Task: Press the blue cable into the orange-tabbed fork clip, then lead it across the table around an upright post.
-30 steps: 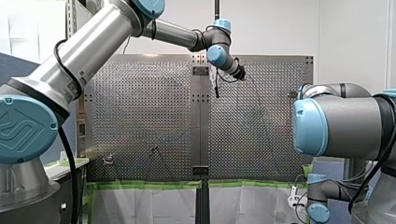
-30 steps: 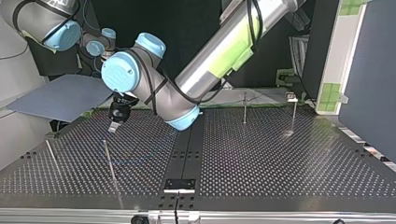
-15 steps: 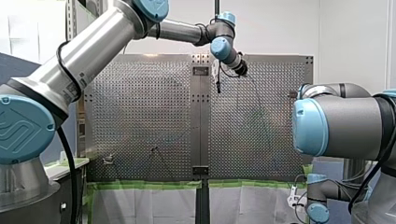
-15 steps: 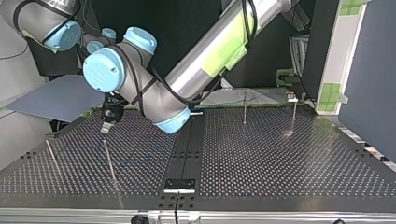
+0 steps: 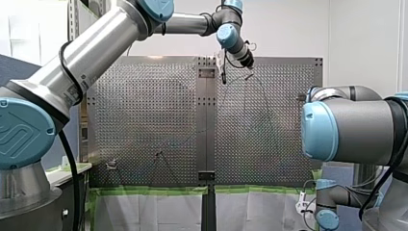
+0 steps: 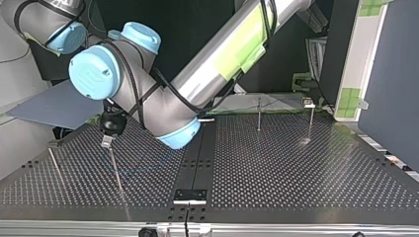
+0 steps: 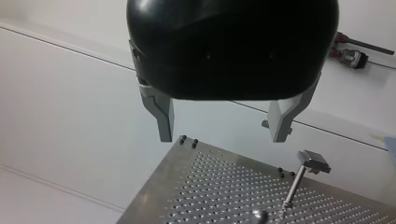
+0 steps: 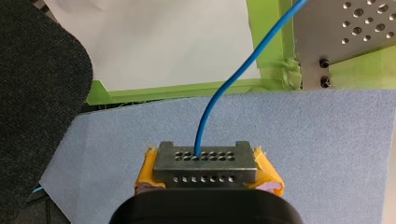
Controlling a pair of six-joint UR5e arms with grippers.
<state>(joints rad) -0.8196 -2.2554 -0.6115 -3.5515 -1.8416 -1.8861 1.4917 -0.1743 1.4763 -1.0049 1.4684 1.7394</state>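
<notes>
- left gripper (image 7: 223, 138) spread, empty - hovering near upright post (image 7: 293, 186); lower it clear of that
- right gripper (image 8: 205, 161) clenched on blue cable (image 8: 223, 91) - want 1 steady hold, some slack

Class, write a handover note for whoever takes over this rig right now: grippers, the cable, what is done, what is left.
Left gripper: open, empty, above the perforated table near a thin upright post.
Right gripper: shut on the blue cable, off the table over a blue mat; the cable rises toward the table's taped corner.
Done: cable gripped.
Fork clip not identifiable, so seating cannot be told.
To do: lead the cable round a post.
</notes>
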